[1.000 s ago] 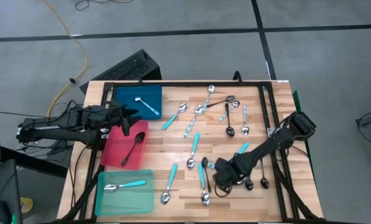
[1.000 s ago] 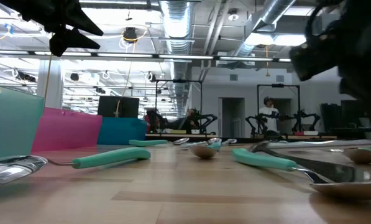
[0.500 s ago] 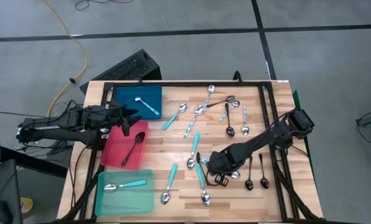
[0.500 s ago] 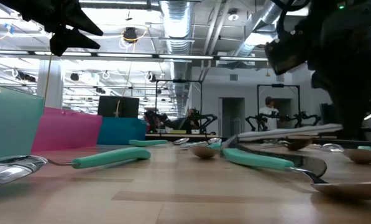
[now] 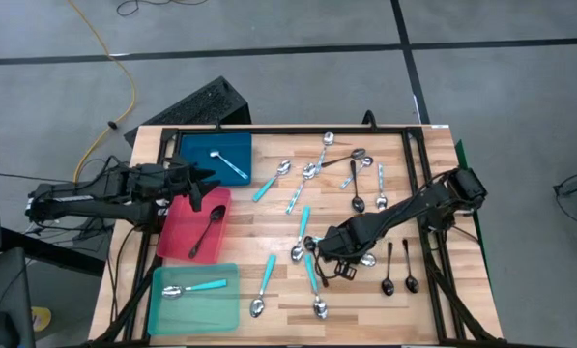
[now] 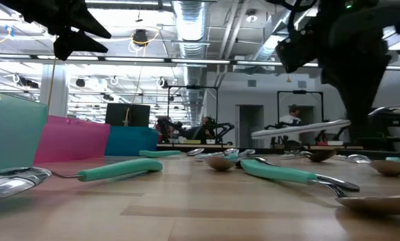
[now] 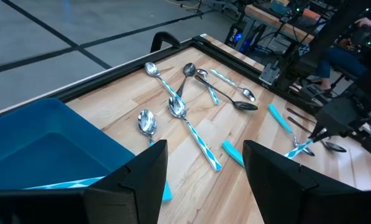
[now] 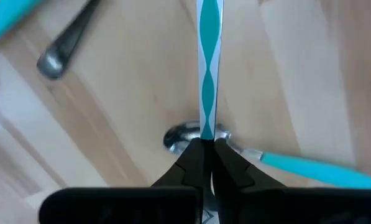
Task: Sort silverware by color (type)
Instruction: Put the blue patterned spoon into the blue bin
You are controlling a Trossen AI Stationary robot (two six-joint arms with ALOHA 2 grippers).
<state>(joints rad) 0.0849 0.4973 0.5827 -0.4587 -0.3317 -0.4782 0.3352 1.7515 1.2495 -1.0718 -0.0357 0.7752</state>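
Observation:
My right gripper (image 5: 327, 255) hangs over the table's middle, fingers pointing down, shut on a spoon with a turquoise-and-silver wavy handle (image 8: 208, 68). That spoon shows level above the table in the low view (image 6: 300, 129). Several more spoons, turquoise-handled (image 5: 267, 274), silver (image 5: 381, 186) and black (image 5: 356, 189), lie flat on the wood. The blue tray (image 5: 196, 147) holds one spoon, the red tray (image 5: 177, 232) a black one, the teal tray (image 5: 172, 314) a turquoise-handled one. My left gripper (image 5: 203, 180) waits open above the red and blue trays, nothing between its fingers (image 7: 204, 168). My right gripper pinches the patterned spoon between its two fingertips (image 8: 225, 163), at one end of what shows of the handle (image 8: 205, 134). The fingers come from above, pointing down, across the handle. The spoon is lifted clear and sticks out about level to one side (image 6: 280, 132).
A black frame (image 5: 416, 164) runs along the table's far and right sides. Two black spoons (image 5: 398, 271) lie near the right edge. Bare wood lies between the trays and the spoon cluster. A keyboard-like black object (image 5: 201, 104) sits beyond the far left corner.
My right gripper has moved toward the table's left edge and risen, staying shut on the patterned spoon. The spoon, low by the table a second ago, now hangs level and clear above it.

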